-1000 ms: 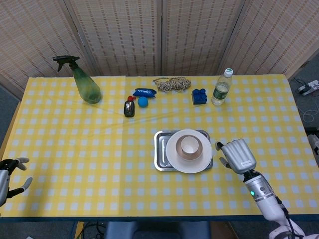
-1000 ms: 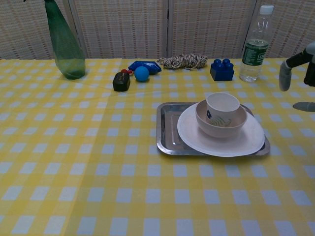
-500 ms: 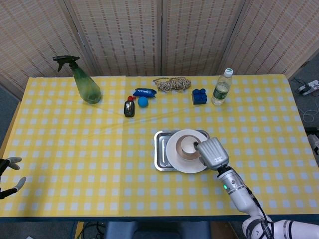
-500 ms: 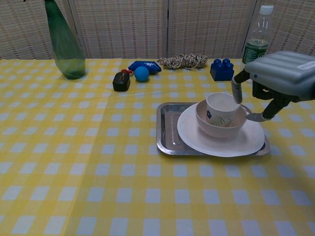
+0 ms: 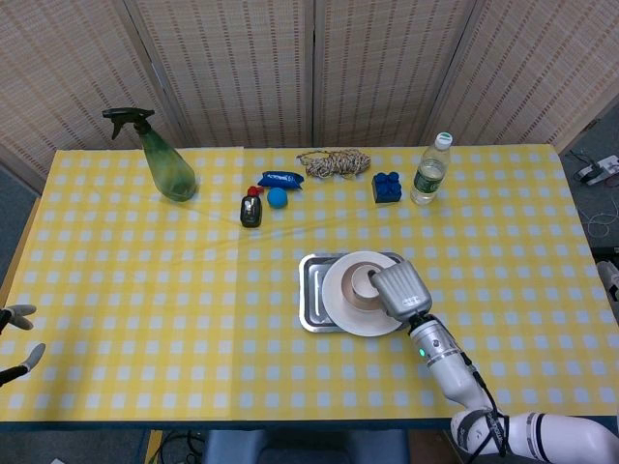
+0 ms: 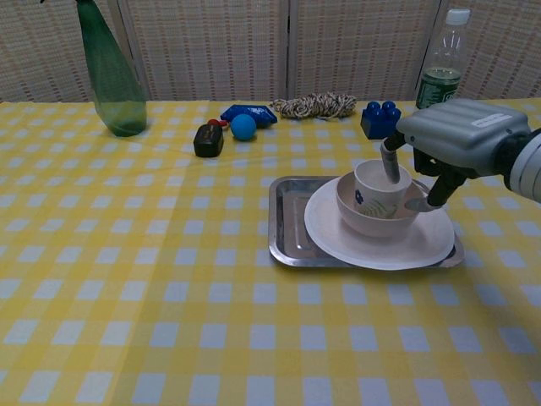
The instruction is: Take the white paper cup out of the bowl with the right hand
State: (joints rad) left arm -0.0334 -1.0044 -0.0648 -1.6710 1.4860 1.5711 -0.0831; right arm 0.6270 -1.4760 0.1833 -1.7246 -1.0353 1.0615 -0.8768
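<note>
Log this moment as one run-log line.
phase: reaching | right hand: over cup, fingers apart, not yet gripping | cup: in bowl on plate | left hand: idle, open

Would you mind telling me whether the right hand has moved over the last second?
Yes. The right hand has shifted left from beside the steel tray to over the white paper cup.

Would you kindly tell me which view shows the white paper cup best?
The chest view: the white paper cup shows side-on in the bowl, with the right hand at its rim. The head view shows only its opening, partly hidden.
</note>
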